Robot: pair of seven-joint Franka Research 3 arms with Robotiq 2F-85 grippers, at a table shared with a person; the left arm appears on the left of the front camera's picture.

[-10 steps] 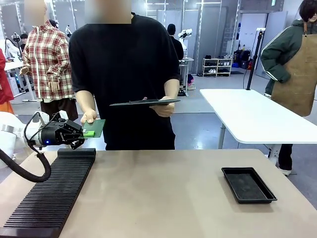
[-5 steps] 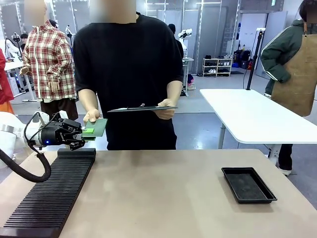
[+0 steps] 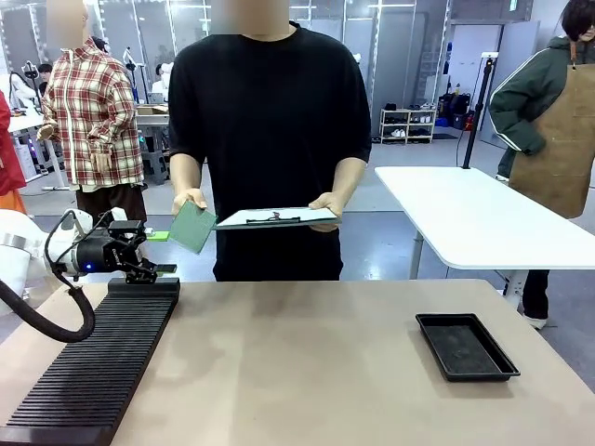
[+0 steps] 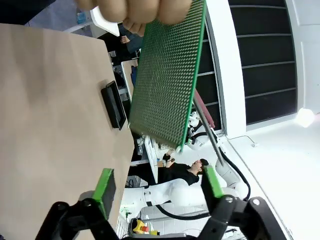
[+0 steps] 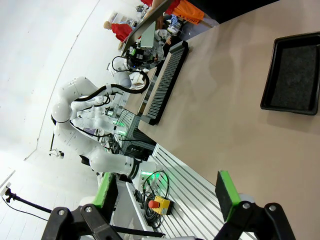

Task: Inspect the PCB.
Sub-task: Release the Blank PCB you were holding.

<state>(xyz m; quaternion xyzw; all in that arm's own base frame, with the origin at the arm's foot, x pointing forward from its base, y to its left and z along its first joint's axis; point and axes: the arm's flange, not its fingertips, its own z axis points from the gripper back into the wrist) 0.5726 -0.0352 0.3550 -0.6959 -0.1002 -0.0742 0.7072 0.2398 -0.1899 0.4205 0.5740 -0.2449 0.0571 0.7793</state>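
Left gripper has its jaws wide apart with nothing between the pads. The PCB is clear of it, just past the fingertips and a bit above the jaw line, tilted, and pinched at its upper edge by the person's hand. Left wrist view of the left gripper: the PCB hangs straight ahead of the gap, dotted face to the camera. Its low corner points down toward the space between the green pads and touches neither; the hand grips it at the far end. The person's other hand holds a clipboard flat, beyond the PCB from the jaws. A black slotted rack lies on the table directly below the left jaws. Right gripper also has its jaws fully apart and is empty. A black tray sits ahead and off to the right-hand pad's side, and the rack is farther ahead, roughly in line with the gap.
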